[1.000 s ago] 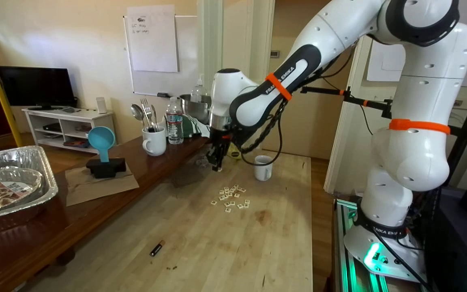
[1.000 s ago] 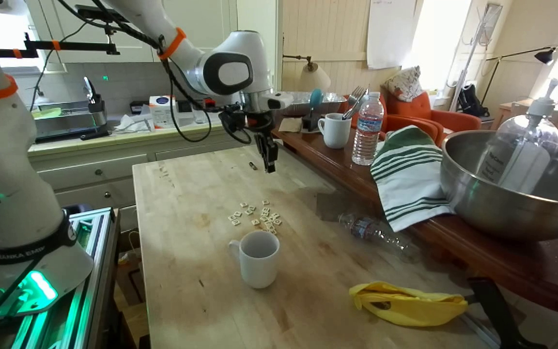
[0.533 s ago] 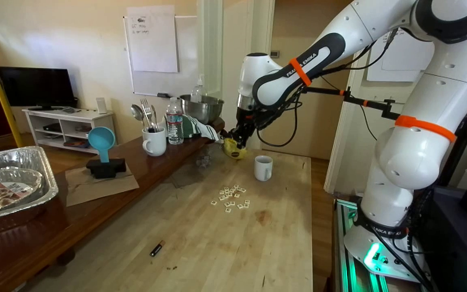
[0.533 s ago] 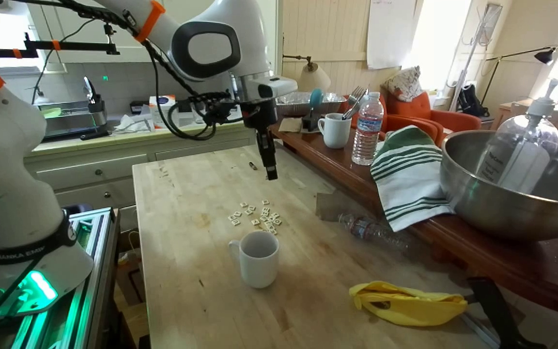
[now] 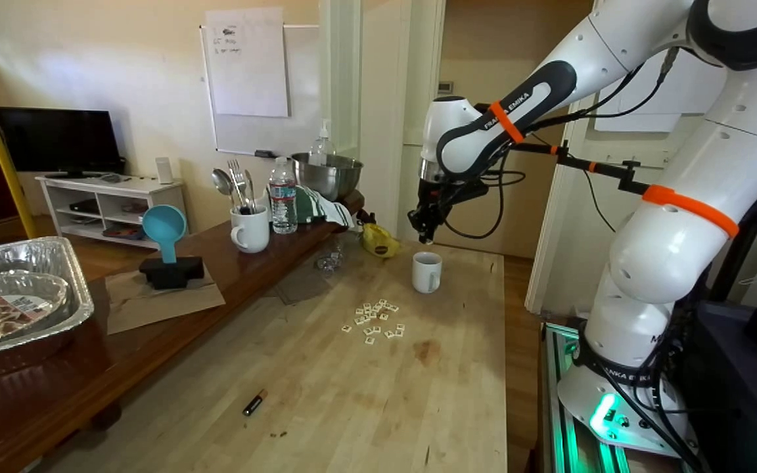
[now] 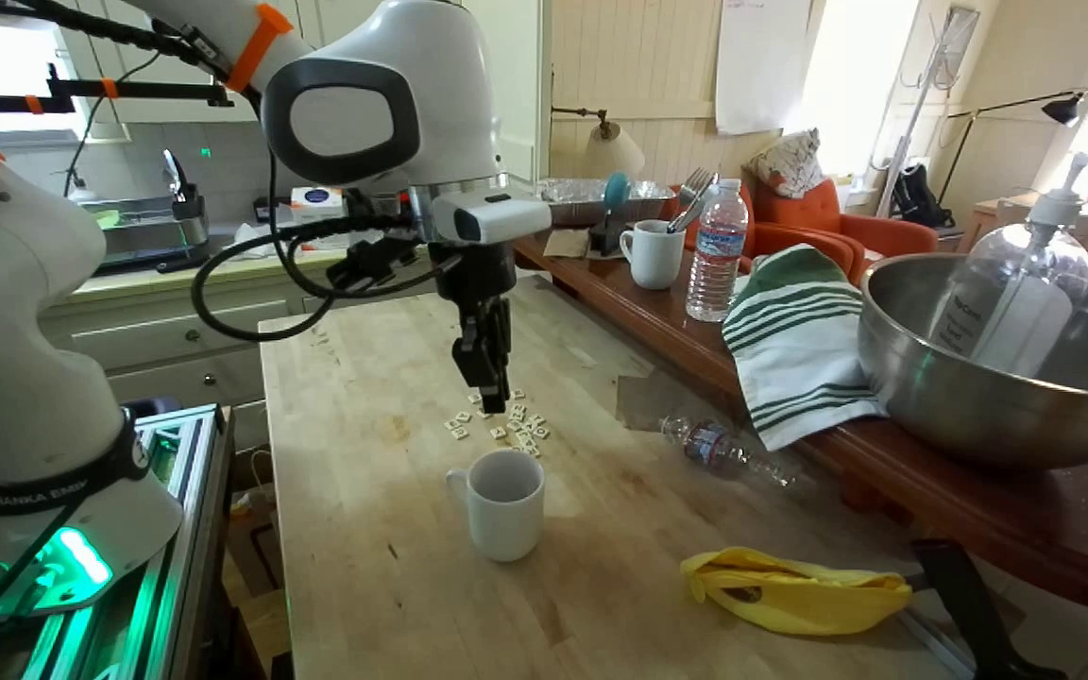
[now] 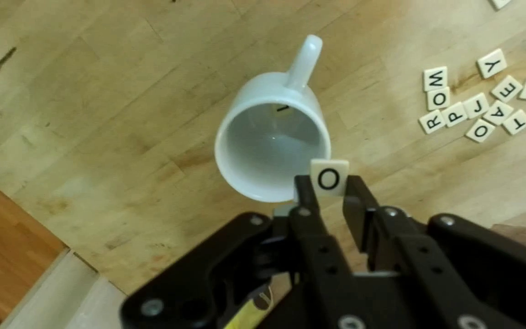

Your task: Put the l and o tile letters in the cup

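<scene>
Above the white cup, the gripper pinches the O tile by opposite edges, the right hold for what is probably a light, stiff, slick piece, while another tile, its letter partly hidden, lies inside the white cup.

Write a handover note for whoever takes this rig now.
Gripper: shut on the O tile, held higher than the cup; in the wrist view the tile overlaps its edge.
Cup: upright on the table, another tile inside, letter partly hidden, likely the L.
Done: O tile gripped; L probably in.
Left: likely line up over the cup, then release the O tile.
</scene>
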Tool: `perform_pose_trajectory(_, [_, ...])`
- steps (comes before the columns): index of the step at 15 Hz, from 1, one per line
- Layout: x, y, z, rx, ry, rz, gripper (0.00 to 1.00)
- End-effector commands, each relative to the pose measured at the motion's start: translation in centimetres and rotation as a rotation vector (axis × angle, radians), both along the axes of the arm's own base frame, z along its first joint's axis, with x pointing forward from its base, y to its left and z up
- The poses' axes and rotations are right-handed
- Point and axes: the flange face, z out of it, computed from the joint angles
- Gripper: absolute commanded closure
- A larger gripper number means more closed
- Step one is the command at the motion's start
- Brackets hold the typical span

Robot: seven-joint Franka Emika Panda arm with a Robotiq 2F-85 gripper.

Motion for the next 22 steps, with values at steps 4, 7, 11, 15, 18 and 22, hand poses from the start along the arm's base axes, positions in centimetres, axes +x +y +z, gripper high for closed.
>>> perform_pose_trajectory(4, [-2.5, -3.2, -2.4, -0.001, 0.000, -0.097, 0.95])
perform_pose_trajectory(7, [-2.3, -4.1, -2.9, -0.013, -0.039, -0.125, 0.65])
perform_pose_trajectory(11, [-1.7, -4.8, -3.7, -0.034, -0.075, -0.143, 0.59])
perform_pose_trajectory(15, [-1.0, -4.4, -4.6, -0.025, -0.085, -0.137, 0.27])
perform_pose_trajectory(18, [-0.5, -4.1, -5.1, -0.021, -0.087, -0.130, 0.15])
perform_pose_trajectory(22, [-0.3, -1.2, -3.9, 0.026, -0.066, -0.034, 0.03])
